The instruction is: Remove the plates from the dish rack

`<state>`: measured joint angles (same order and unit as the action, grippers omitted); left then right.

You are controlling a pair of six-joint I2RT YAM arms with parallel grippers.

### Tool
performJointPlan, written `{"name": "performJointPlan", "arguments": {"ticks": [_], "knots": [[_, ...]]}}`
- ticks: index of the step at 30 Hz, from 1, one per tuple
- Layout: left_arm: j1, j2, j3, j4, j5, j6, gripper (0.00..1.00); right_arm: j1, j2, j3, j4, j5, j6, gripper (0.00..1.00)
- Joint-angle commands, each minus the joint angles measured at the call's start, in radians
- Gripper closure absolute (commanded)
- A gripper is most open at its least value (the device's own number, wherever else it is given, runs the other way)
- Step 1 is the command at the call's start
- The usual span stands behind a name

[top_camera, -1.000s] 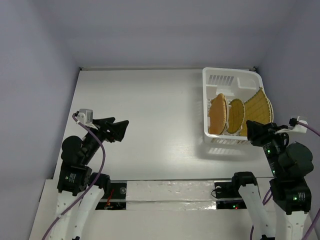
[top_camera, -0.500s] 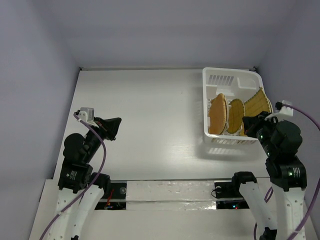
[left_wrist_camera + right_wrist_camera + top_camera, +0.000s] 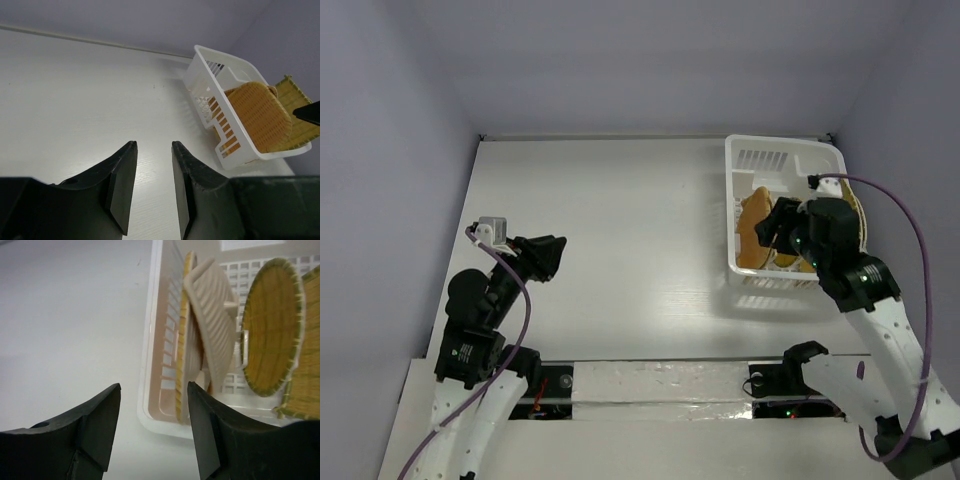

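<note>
The white dish rack (image 3: 732, 180) stands at the table's far right. Woven plates stand upright in it: a rounded-square orange one (image 3: 260, 115), a small round one (image 3: 272, 325), and a large straw-coloured mat (image 3: 296, 97) at the far side. My right gripper (image 3: 767, 235) hovers open over the rack's left part. In its wrist view the gripper (image 3: 154, 386) has nothing between its fingers, and the rack's wall (image 3: 165, 426) and the leftmost plate's edge (image 3: 184, 340) lie just beyond. My left gripper (image 3: 152, 145) stays low at the left, narrowly open and holding nothing.
Bare white tabletop (image 3: 620, 220) stretches between the two arms. Grey walls close in the back and both sides. The rack sits close to the right wall and the back edge. The arm bases and cables lie along the near edge.
My right arm has swung up and left from beside the rack to above it, and its jaws have opened. The left jaws narrowed from wide open, shut, then parted slightly.
</note>
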<state>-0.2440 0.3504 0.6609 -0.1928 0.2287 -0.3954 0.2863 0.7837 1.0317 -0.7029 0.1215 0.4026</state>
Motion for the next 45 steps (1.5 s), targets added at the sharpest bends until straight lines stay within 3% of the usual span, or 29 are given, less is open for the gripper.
{"name": "performJointPlan", "arguments": {"ticks": [1, 6, 14, 21, 24, 27, 32, 45], "knots": [[-0.020, -0.024, -0.007, 0.023, -0.019, -0.002, 0.69, 0.060, 0.063, 0.027, 0.040, 0.194, 0.035, 0.39], [-0.029, -0.033, -0.007, 0.023, -0.022, -0.003, 0.65, 0.070, 0.100, -0.002, 0.036, 0.297, 0.038, 0.41], [-0.029, -0.039, -0.009, 0.023, -0.025, -0.005, 0.61, 0.079, 0.173, -0.058, 0.080, 0.276, 0.047, 0.57], [-0.029, -0.042, -0.007, 0.023, -0.028, -0.007, 0.60, 0.099, 0.232, -0.039, 0.059, 0.351, 0.042, 0.60], [-0.029, -0.044, -0.007, 0.021, -0.029, -0.007, 0.59, 0.125, 0.256, -0.022, 0.043, 0.403, 0.053, 0.68], [-0.029, -0.045, -0.007, 0.021, -0.032, -0.008, 0.59, 0.151, 0.267, -0.009, 0.023, 0.432, 0.064, 0.85], [-0.029, -0.045, -0.007, 0.020, -0.029, -0.008, 0.58, 0.209, 0.279, 0.028, -0.039, 0.494, 0.091, 0.99], [-0.029, -0.044, -0.009, 0.021, -0.029, -0.008, 0.58, 0.344, 0.207, 0.218, -0.135, 0.679, 0.074, 1.00]]}}
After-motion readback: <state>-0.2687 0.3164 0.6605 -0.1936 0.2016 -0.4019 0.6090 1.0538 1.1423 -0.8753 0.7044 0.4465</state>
